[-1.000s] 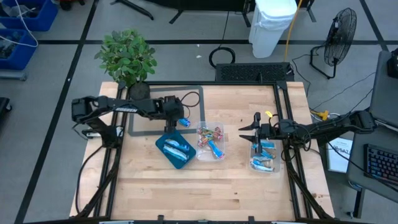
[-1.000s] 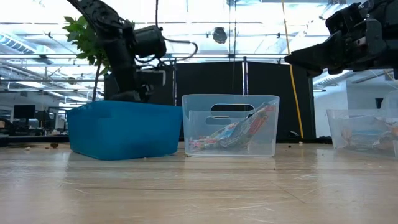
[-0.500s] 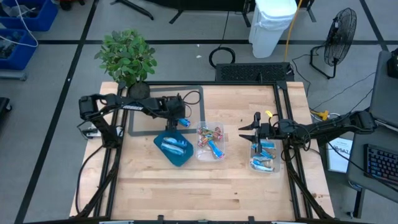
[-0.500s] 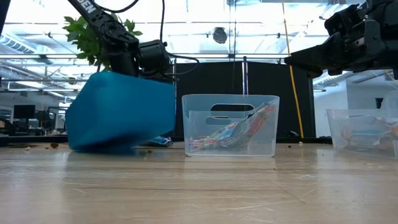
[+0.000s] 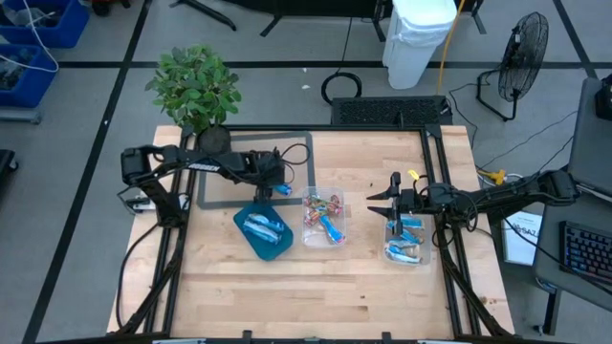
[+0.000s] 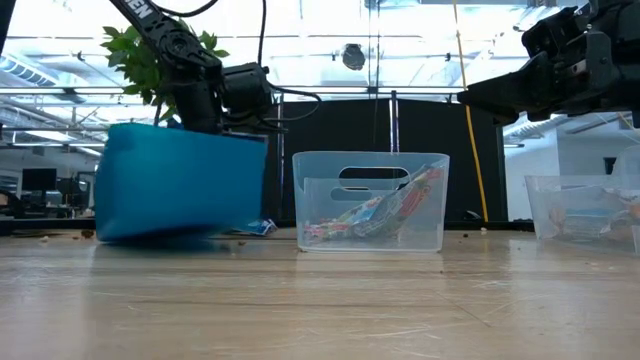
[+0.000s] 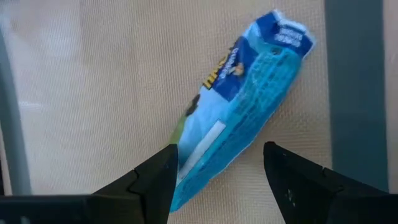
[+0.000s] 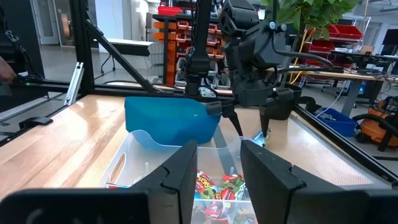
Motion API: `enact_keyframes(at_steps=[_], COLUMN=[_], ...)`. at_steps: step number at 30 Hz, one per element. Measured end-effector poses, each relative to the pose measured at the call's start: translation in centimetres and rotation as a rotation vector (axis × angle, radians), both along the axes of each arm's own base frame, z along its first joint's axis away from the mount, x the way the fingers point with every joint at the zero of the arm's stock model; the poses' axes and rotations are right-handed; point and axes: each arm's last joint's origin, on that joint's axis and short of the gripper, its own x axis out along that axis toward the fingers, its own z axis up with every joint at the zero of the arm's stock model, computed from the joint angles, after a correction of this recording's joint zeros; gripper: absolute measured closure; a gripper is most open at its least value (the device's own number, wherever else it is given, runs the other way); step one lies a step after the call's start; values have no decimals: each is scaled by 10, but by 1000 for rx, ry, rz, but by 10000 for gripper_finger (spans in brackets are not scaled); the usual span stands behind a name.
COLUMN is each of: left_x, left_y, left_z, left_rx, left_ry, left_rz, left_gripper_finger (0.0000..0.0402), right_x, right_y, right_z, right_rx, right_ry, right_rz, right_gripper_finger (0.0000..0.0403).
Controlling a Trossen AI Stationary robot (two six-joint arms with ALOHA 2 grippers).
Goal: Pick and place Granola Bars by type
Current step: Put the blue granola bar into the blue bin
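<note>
Since a second ago, teal tray (image 5: pixel 264 232) slid toward 8 o'clock. Left gripper (image 7: pixel 217 177), fingers apart, straddles light-blue bar (image 7: pixel 239 102), its long axis toward 1 o'clock; right gripper (image 5: pixel 387 203) waits apart.

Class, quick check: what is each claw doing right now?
Left claw: open, astride a blue bar lying on the mat, not gripping it.
Right claw: open, empty, raised near the right-hand tub.

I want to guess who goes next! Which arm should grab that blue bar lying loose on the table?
The left. Its open claw hangs right over the blue bar, while the right claw waits far off.
</note>
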Motion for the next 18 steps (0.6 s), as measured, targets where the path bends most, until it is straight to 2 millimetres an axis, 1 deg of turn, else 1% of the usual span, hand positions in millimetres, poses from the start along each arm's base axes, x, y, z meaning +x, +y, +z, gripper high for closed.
enact_keyframes(at_steps=[3,10,14,18], left_x=[2,11,14,10], left_y=[-3,-6,-3,3], left_z=[2,17,24,24], left_rx=[27,55,58,52], left_ry=[15,26,23,54], left_rz=[-11,-36,-38,-67], left_gripper_finger=[160,160,160,160], right_x=[0,0,0,0], right_y=[0,0,0,0], right_z=[0,0,0,0], right_rx=[0,0,1,8], right_ry=[0,0,0,0], right_rz=[0,0,0,0], right_gripper_finger=[289,289,289,289])
